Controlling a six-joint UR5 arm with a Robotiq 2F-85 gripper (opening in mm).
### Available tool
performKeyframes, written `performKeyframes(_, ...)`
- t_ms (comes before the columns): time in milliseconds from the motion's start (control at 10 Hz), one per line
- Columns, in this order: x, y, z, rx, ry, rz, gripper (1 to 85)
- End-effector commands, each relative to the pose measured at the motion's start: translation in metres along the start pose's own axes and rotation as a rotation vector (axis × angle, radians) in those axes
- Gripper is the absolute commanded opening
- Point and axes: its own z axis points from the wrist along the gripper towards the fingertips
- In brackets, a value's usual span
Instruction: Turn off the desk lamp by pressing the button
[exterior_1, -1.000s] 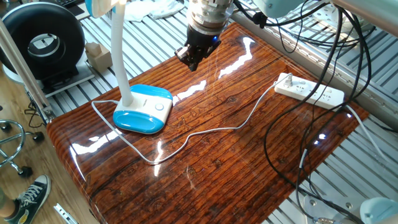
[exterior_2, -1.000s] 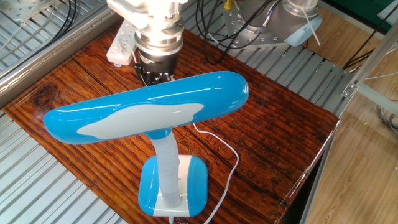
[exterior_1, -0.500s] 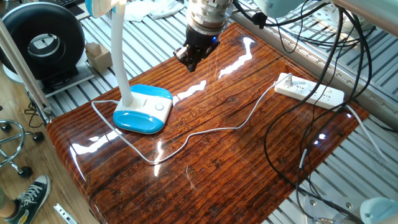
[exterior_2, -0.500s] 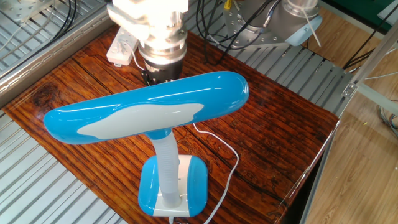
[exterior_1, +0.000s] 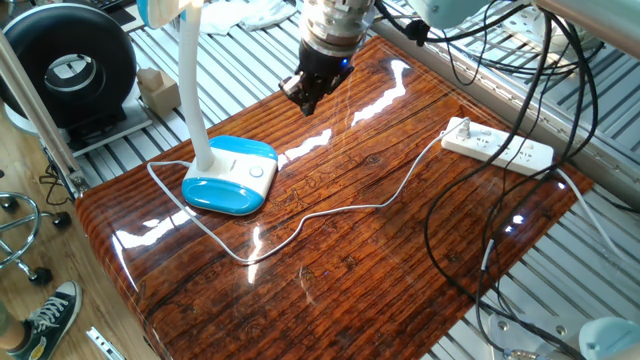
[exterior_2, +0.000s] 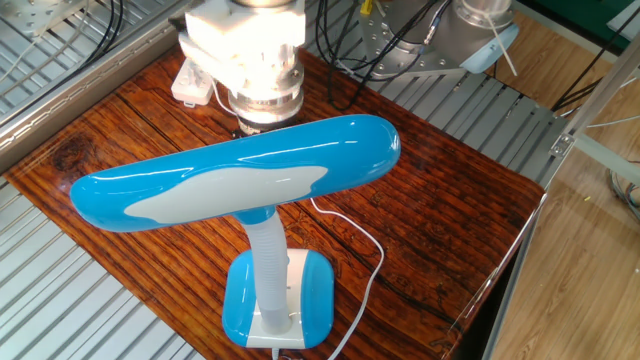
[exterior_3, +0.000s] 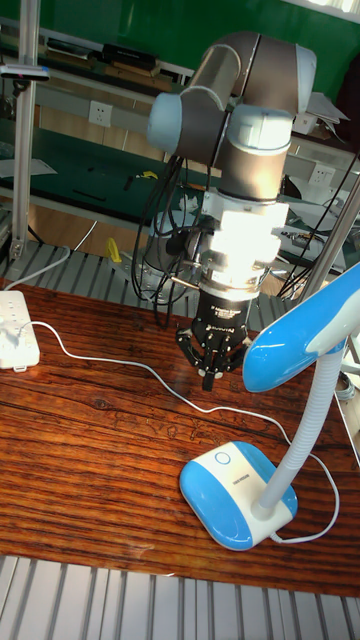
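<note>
The desk lamp stands on the wooden table, with its light-blue base (exterior_1: 230, 176) (exterior_3: 238, 495) near the table's left end. Its white neck (exterior_1: 192, 90) rises to a blue head (exterior_2: 240, 170) (exterior_3: 300, 340). The button (exterior_1: 257, 171) (exterior_3: 222, 461) is a small round ring on the base's white panel, and nothing touches it. My gripper (exterior_1: 307, 101) (exterior_3: 210, 378) hangs above the table behind the base, pointing down. Its fingertips meet, with nothing between them. In the other fixed view the lamp head hides the fingers.
A white power strip (exterior_1: 497, 145) (exterior_3: 15, 340) lies at the table's far end, and the lamp's thin white cord (exterior_1: 330, 210) runs across the wood to it. Black cables (exterior_1: 450, 230) hang over the right side. A black round device (exterior_1: 70, 65) sits off the table.
The gripper has shifted slightly toward the lamp. In the other fixed view its fingers have slipped out of sight behind the lamp head. The lamp has not moved.
</note>
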Motion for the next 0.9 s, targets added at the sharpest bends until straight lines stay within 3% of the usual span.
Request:
performKeyframes(0,-0.001,0.000,0.013,-0.021,-0.011,0.006,1.3)
performKeyframes(400,-0.009,0.000,0.032,-0.011,-0.021,0.011,1.3)
performKeyframes(800,-0.022,0.025,0.046,-0.089,-0.045,0.051,1.3)
